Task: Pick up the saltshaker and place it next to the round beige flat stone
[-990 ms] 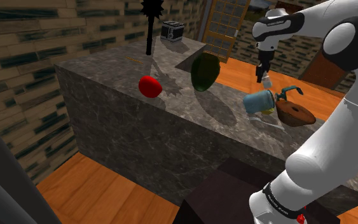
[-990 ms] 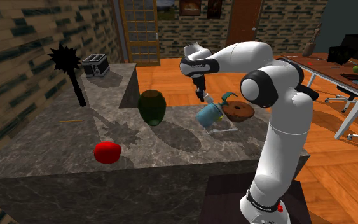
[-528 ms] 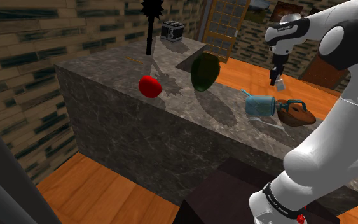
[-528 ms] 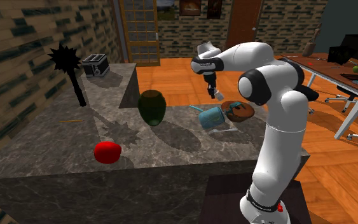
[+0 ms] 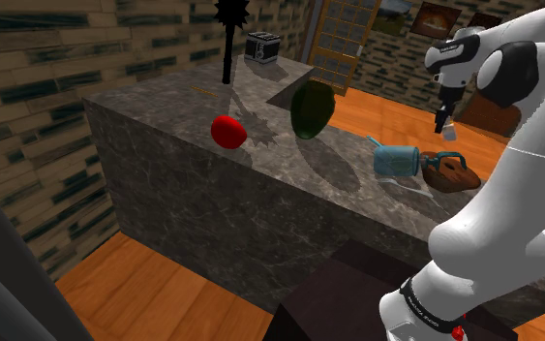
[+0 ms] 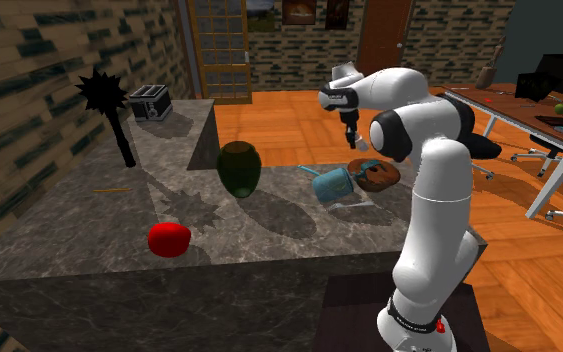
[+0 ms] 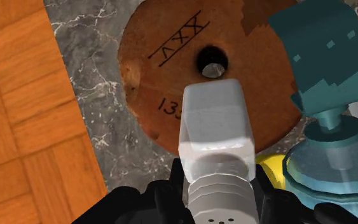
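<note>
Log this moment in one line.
gripper: shut on saltshaker | saltshaker: held in air over round brown flat stone | blue spray bottle: lying beside stone | placed: not yet

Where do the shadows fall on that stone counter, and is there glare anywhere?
Shoulder view: the green vase throws a long shadow across the counter toward that view's lower right. A spiky shadow lies beside the red object. Second exterior view: that spiky shadow apparently comes from the black spiked object. Wrist view: the saltshaker is evenly lit, with no glare.
</note>
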Controlling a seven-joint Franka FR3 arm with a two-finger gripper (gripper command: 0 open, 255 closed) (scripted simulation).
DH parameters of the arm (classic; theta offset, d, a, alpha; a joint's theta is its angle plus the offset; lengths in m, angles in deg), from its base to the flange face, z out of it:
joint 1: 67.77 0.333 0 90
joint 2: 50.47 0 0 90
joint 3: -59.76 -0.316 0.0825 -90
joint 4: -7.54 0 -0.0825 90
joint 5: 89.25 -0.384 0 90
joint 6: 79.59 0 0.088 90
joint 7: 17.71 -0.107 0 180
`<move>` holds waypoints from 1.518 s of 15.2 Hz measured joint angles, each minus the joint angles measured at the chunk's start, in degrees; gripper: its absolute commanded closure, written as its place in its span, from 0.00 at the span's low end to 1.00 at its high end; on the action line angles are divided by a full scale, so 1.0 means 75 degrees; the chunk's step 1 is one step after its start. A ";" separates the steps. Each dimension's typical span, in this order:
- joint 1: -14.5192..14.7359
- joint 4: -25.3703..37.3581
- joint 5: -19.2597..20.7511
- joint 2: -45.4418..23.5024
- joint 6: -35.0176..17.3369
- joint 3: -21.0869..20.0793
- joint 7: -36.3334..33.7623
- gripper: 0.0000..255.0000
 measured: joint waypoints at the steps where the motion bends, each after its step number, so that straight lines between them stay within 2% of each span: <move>1: -0.0177 0.0254 -0.0098 -0.0200 0.0018 0.0050 0.0226 1.00; 7: -0.1168 0.1511 -0.0589 -0.1199 0.0113 0.0230 0.1333 1.00; 13: -0.2437 0.3593 -0.1213 -0.2620 0.0602 0.0214 0.2326 1.00; 15: -0.2952 0.4696 -0.1433 -0.3251 0.0997 0.0156 0.2597 1.00; 16: -0.3318 0.5575 -0.1581 -0.3733 0.1330 0.0097 0.2730 1.00; 18: -0.3686 0.6359 -0.1711 -0.4213 0.1590 0.0034 0.2864 1.00; 21: -0.3637 0.6023 -0.1705 -0.4177 0.1305 0.0036 0.2862 1.00; 23: -0.3480 0.5388 -0.1653 -0.3957 0.0919 0.0069 0.2841 1.00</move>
